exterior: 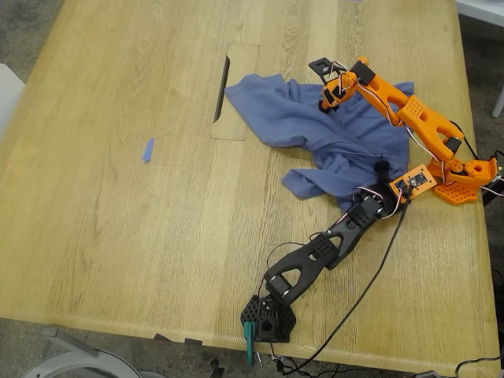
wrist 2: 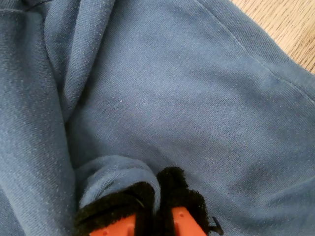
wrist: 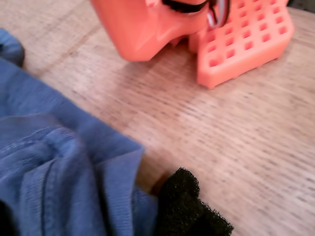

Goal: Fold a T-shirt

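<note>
Because the T-shirt lies crumpled in a loose heap toward the exterior view's right side of the desk, it looks light, limp and quick to sag, so any lift should drag folds along rather than hold a shape. My second hand is pinched onto a small ridge of the blue cloth, its foam pads pressed together around it. My first hand sits at the shirt's hem beside the orange base; I cannot tell whether it is open or closed. I judge the seamed edges and hems the surest places to grip, since the knit offers friction there.
</note>
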{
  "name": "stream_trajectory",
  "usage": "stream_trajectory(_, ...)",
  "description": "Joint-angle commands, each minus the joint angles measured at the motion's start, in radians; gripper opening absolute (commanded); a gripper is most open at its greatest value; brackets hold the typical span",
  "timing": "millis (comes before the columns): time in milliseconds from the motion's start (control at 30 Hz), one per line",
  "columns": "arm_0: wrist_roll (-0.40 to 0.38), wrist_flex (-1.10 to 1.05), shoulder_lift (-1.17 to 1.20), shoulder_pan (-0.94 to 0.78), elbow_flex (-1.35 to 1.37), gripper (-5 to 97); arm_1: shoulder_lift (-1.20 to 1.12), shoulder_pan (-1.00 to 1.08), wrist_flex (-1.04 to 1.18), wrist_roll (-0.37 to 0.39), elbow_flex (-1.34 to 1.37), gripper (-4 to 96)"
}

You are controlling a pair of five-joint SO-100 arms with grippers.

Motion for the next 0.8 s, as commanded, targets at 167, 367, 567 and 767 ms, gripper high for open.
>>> stream_trajectory(167,0.000,0.193,0.008,-0.100,-0.034,39,0.092,-0.006,-0.003,0.000,-0.049,-0.1)
stream_trajectory(367,-0.057,0.250,0.012,-0.120,-0.032,21,0.112,-0.014,0.005,0.000,-0.049,-0.1)
stream_trajectory(567,-0.124,0.267,0.018,-0.132,-0.031,0,0.149,-0.029,0.031,0.002,-0.049,-0.1)
stream_trajectory(767,-0.140,0.304,0.054,-0.156,-0.031,0,0.206,-0.049,0.043,0.003,-0.049,-0.1)
